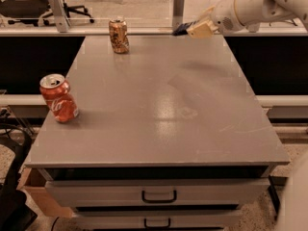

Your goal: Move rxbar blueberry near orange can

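The orange can (pixel 118 35) stands upright at the far left of the grey table (pixel 159 105), orange-gold with a silver top. My gripper (pixel 195 29) hangs above the table's far edge, right of centre, on the white arm that comes in from the upper right. It is shut on the rxbar blueberry (pixel 181 29), a dark blue flat bar that sticks out to the left of the pale fingers (pixel 202 30). The bar is held in the air, about a hand's width to the right of the orange can.
A red Coca-Cola can (pixel 58 98) stands upright near the table's left edge. Grey posts (pixel 178 6) and a glass rail run along the far edge. Drawers with handles (pixel 159 196) sit below the front edge. A cardboard box (pixel 36 191) stands at the lower left.
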`<state>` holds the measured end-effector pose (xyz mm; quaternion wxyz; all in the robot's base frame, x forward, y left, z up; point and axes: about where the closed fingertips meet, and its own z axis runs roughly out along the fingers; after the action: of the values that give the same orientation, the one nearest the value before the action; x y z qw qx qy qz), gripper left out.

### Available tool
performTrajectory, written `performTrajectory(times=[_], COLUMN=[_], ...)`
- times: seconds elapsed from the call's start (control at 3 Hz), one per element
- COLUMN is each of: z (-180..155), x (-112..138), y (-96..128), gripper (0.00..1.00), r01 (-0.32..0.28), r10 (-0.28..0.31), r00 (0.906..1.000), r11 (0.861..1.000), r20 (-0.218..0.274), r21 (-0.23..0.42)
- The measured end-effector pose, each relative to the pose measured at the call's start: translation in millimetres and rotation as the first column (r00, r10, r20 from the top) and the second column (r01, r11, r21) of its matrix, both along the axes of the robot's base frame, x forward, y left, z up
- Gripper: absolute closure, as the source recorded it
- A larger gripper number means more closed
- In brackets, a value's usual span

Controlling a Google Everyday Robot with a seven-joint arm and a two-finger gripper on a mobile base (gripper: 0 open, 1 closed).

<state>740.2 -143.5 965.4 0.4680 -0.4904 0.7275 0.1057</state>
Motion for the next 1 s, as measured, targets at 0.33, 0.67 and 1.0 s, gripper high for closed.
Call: performTrajectory(times=[0.33, 0.67, 1.0], z=[-8.3, -23.3, -38.8], x=[35.2, 56.1, 64.1], y=[35.9, 73.1, 103.9], gripper=[1.00, 1.00, 1.00], r01=[-0.046, -0.106, -0.159], r10=[0.046, 0.109, 0.168], r00=[0.9981, 0.9909, 0.9798], r11=[0.999, 0.994, 0.984], r20=[-0.040, -0.079, -0.109], r21=[0.005, 0.041, 0.084])
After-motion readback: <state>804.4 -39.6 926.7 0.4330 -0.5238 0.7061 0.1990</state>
